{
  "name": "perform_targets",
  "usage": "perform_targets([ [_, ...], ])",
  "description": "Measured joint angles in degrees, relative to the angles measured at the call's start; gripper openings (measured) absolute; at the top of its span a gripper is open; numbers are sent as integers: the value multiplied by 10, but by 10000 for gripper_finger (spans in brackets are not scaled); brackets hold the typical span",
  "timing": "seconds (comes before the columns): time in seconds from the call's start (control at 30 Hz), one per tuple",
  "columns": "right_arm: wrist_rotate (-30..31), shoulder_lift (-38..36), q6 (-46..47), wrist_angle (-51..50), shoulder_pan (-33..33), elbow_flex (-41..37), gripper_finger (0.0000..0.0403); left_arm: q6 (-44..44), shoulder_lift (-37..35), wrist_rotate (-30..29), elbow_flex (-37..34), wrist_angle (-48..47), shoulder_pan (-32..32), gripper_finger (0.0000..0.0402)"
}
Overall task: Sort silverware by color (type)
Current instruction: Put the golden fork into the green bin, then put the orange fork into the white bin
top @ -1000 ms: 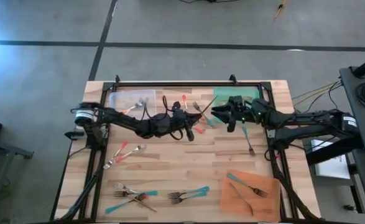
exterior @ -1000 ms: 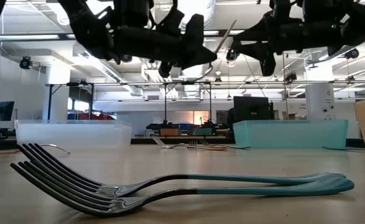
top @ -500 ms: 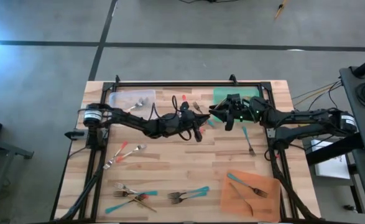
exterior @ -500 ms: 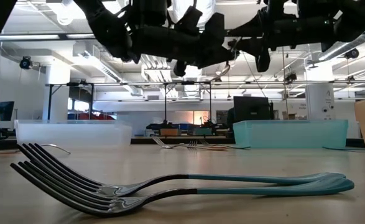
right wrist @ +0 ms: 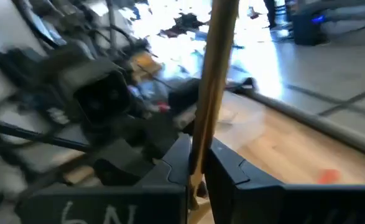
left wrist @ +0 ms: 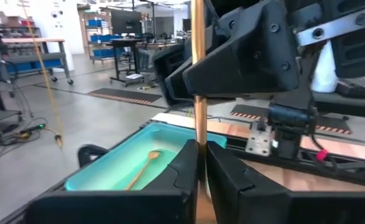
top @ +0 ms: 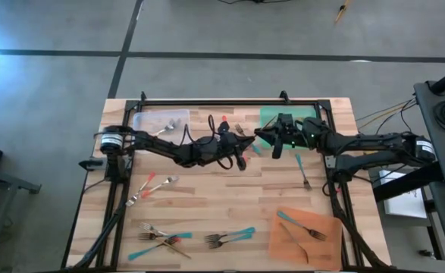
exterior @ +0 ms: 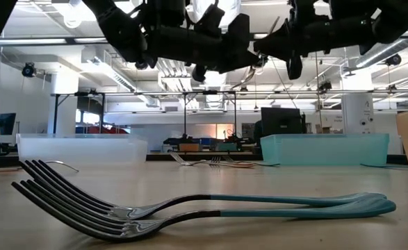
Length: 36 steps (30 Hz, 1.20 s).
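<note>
Item: gold-toned utensil (left wrist: 198, 81), in mid-air handover above the far middle of the worktop (top: 207, 189).

Left pincer (top: 241, 149): clamped on its lower shaft.

Right pincer (top: 261, 137): open a second ago, now closing shut on the same piece, apparently higher up.

Teal tray (top: 286, 116): far right, holding one gold piece.

Meaning: transfer probably underway; left release is pending.
</note>
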Motion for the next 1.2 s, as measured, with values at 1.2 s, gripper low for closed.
perform_targets([
  [1.2,304,32,-180,-635,-168,158,174,0,-133,23,0,-482,-14,119],
])
